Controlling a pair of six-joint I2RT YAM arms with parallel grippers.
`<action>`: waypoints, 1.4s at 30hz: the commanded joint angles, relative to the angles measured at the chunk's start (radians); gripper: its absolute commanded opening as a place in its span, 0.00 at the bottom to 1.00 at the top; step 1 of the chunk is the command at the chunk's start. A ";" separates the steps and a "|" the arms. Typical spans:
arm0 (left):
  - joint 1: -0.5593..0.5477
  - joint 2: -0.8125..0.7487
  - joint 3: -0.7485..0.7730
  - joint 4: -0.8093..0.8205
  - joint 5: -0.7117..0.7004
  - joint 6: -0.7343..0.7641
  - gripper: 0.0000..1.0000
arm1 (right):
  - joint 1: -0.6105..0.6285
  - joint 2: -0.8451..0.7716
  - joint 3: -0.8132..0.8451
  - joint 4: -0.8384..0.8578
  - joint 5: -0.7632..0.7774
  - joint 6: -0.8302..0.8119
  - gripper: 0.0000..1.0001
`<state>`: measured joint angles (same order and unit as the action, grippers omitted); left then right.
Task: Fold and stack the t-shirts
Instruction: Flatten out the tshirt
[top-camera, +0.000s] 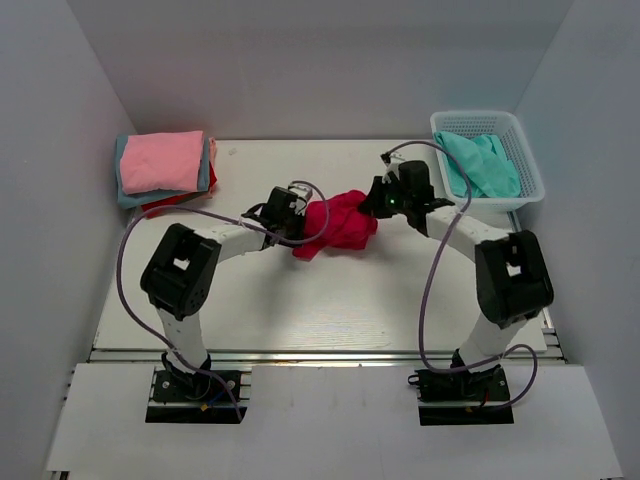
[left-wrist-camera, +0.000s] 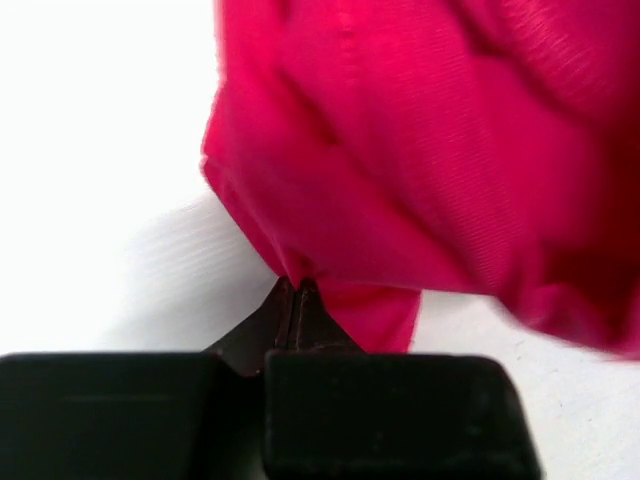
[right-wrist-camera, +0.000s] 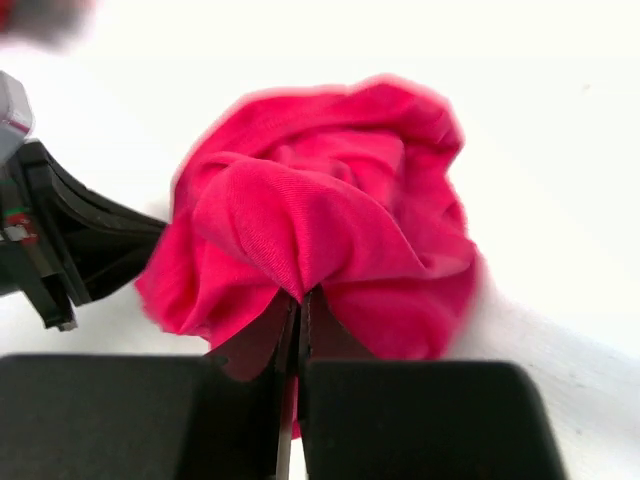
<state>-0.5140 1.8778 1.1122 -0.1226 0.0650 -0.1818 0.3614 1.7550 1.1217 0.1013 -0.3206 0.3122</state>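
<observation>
Grip check: your left hand (left-wrist-camera: 298, 290) and right hand (right-wrist-camera: 300, 300) are each clamped shut on a fold of the crimson t-shirt (top-camera: 340, 222), bunched on the desk (top-camera: 300, 310) left of the basket (top-camera: 480, 122). Spread them unevenly and a thin pinch may slip free; doubled layers in either pinch would leave the shirt twisted.

The red-pink shirt (top-camera: 340, 222) lies mid-table. From it, the table (top-camera: 300, 310) is bare at 12 and 6 o'clock. The left gripper (top-camera: 307, 215) blocks 9 o'clock, and the right gripper (top-camera: 373, 206) blocks 3. The shirt pile (top-camera: 163, 165) sits at 10, the basket (top-camera: 478, 120) at 2.
</observation>
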 joint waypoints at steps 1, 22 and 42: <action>0.003 -0.190 -0.001 -0.043 -0.181 -0.056 0.00 | -0.007 -0.178 -0.010 0.095 0.096 0.025 0.00; 0.022 -0.876 -0.028 0.095 -1.108 0.076 0.00 | -0.058 -0.779 -0.023 0.067 0.956 -0.135 0.00; 0.022 -1.209 0.163 0.114 -0.706 0.189 0.00 | -0.059 -1.011 0.288 -0.100 0.471 -0.308 0.00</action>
<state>-0.5179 0.7162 1.2354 -0.0010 -0.6262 -0.0296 0.3271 0.7887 1.3678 -0.0109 0.1181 0.0582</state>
